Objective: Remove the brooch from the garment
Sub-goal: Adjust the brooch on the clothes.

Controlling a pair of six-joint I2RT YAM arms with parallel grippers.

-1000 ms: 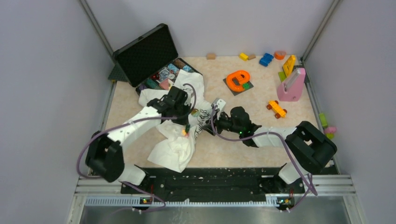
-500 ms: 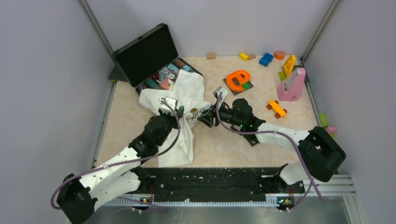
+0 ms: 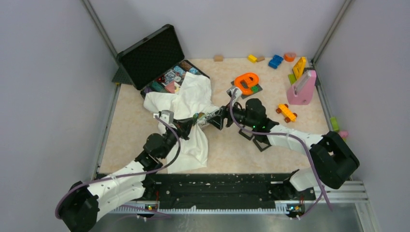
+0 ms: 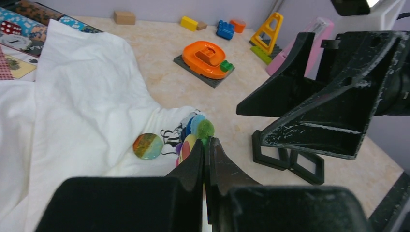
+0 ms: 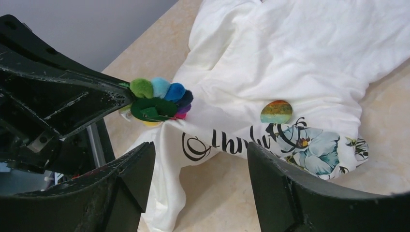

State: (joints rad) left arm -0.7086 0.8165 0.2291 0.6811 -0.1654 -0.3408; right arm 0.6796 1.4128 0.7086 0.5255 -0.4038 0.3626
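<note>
The garment [image 3: 188,96], a white T-shirt with floral print and dark script, lies crumpled at the table's middle left, also seen in the left wrist view [image 4: 72,96] and the right wrist view [image 5: 300,58]. The brooch [image 5: 159,99], a small flower of green, blue and red beads, sits at the shirt's right edge [image 4: 196,133], with cloth drawn up to it. My left gripper [image 3: 192,121] is shut on the brooch, its tips [image 4: 207,145] pinching the brooch's edge. My right gripper [image 3: 217,118] faces it from the right, open [image 5: 198,159] over the lettered cloth, holding nothing.
A round orange-and-teal badge [image 5: 276,111] is on the shirt beside the brooch. An open black case [image 3: 152,55] stands at the back left. An orange toy on a grey plate [image 3: 246,83], an orange toy car [image 3: 286,112], a pink stand [image 3: 303,88] and loose bricks [image 3: 275,61] lie right and back.
My left arm has lifted, its gripper now at the shirt's right edge on the brooch. The right gripper has opened wider and risen. The shirt has shifted.
</note>
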